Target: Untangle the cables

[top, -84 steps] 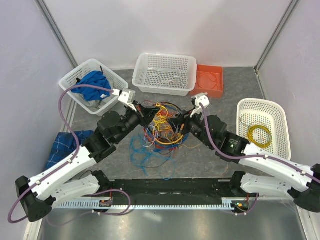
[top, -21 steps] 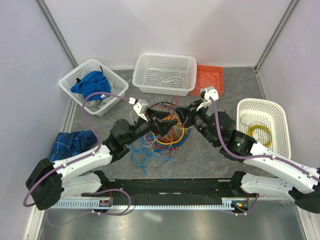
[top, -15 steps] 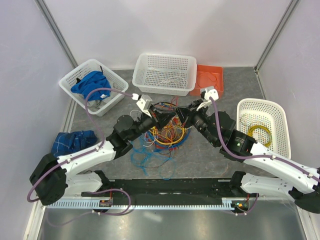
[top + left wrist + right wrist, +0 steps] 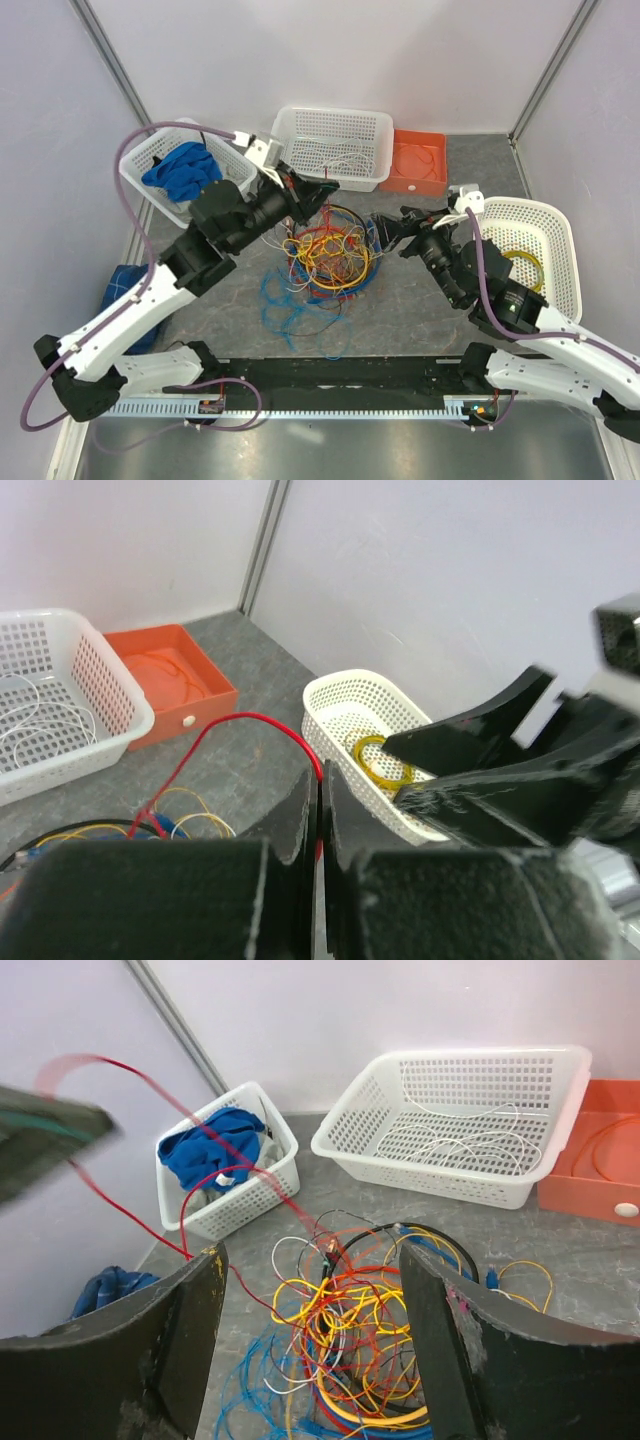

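The cables (image 4: 325,258) lie in a tangled bunch of yellow, orange, red, blue, black and white loops on the grey table, and also show in the right wrist view (image 4: 372,1345). My left gripper (image 4: 322,190) is raised above the bunch's far edge. In the left wrist view it (image 4: 321,778) is shut on a thin red cable (image 4: 243,719) that arcs down to the bunch. The same red cable (image 4: 150,1235) runs slack and partly blurred across the right wrist view. My right gripper (image 4: 385,228) sits just right of the bunch, open and empty (image 4: 315,1330).
A white basket with blue cloth (image 4: 150,160) stands far left. A white basket with white wires (image 4: 330,120) stands at the back, an orange tray (image 4: 420,185) beside it. A white basket with a yellow coil (image 4: 560,230) stands right. Blue cloth (image 4: 125,285) lies left.
My left gripper has risen out of the bunch toward the back, pulling a red cable up with it. My right gripper has drawn back to the right, clear of the bunch.
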{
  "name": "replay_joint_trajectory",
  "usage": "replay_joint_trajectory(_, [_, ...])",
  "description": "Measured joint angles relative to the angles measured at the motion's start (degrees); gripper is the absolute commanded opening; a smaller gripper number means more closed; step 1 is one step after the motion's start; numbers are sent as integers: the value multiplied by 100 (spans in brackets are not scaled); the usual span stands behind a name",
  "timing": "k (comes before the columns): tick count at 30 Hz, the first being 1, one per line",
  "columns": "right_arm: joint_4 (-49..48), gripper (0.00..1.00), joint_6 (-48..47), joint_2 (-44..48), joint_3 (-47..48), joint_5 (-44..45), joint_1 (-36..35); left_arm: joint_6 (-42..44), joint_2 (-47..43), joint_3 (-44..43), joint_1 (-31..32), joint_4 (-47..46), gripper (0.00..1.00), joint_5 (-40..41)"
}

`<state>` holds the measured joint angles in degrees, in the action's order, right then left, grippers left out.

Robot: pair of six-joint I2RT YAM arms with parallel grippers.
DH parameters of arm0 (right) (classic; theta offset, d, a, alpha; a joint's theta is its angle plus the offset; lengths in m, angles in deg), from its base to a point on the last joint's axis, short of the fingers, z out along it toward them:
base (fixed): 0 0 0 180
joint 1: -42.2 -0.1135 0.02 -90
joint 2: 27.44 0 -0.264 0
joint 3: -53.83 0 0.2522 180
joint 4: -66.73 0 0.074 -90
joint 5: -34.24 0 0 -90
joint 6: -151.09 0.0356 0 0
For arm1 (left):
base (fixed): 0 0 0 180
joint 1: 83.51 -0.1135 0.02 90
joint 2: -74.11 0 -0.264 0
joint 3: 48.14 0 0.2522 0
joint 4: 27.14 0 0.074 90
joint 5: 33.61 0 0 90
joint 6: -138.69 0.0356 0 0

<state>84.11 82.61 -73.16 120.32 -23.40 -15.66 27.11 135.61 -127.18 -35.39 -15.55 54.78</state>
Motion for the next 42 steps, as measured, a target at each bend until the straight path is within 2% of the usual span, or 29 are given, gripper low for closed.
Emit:
replay_joint_trajectory(2, [-90, 73, -35, 111, -155, 50, 2, 0, 70, -675, 0, 546, 2, 2])
replay_joint_trajectory(7, [-516, 71, -37, -39, -551, -289, 0, 0, 363, -1596, 0, 1274, 2, -7])
replay_joint_trajectory(15, [-1298, 67, -35, -573, -817, -1145, 0, 0, 706, -1687, 0, 1915, 2, -48])
replay_joint_trajectory(25, [-2306, 61, -37, -713, -796, -1495, 0, -2, 715, -1687, 0, 2009, 2, -153])
replay_joint_trajectory(28, [-2428, 53, -42, -968, -767, -1593, 0, -2, 715, -1685, 0, 2009, 2, -164])
replay_joint_trajectory(29, [-2461, 46, -39, -1064, -750, -1617, 0, -2, 715, -1685, 0, 2009, 2, -168])
replay_joint_trajectory(31, [-2498, 39, -61, -1235, -697, -1650, 0, -2, 715, -1685, 0, 2009, 2, -177])
replay_joint_trajectory(32, [-2527, 28, -61, -1320, -658, -1668, 0, -4, 715, -1685, 0, 2009, 2, -179])
replay_joint_trajectory(34, [-2588, 16, -85, -1471, -566, -1707, 0, -4, 715, -1685, 0, 2009, 2, -186])
replay_joint_trajectory(35, [-2612, 3, -87, -1526, -516, -1714, 0, -4, 715, -1683, 0, 2009, 2, -192])
replay_joint_trajectory(37, [-2616, 0, -127, -1596, -404, -1718, 0, -4, 713, -1648, 0, 2002, 2, -195])
replay_joint_trajectory(38, [-2559, 0, -138, -1604, -334, -1707, 0, -4, 710, -1613, 0, 1982, 6, -192])
replay_joint_trajectory(39, [-2494, 0, -168, -1606, -273, -1690, 0, -4, 702, -1574, 0, 1967, 22, -175])
replay_joint_trajectory(40, [-2420, 0, -201, -1606, -201, -1648, 0, -4, 686, -1547, 0, 1969, 62, -160])
replay_joint_trajectory(41, [-2284, 0, -258, -1606, -81, -1556, 0, -13, 656, -1495, 0, 1958, 76, -129])
replay_joint_trajectory(42, [-2144, 0, -326, -1600, 50, -1495, 0, -4, 579, -1412, 2, 1965, 99, -31])
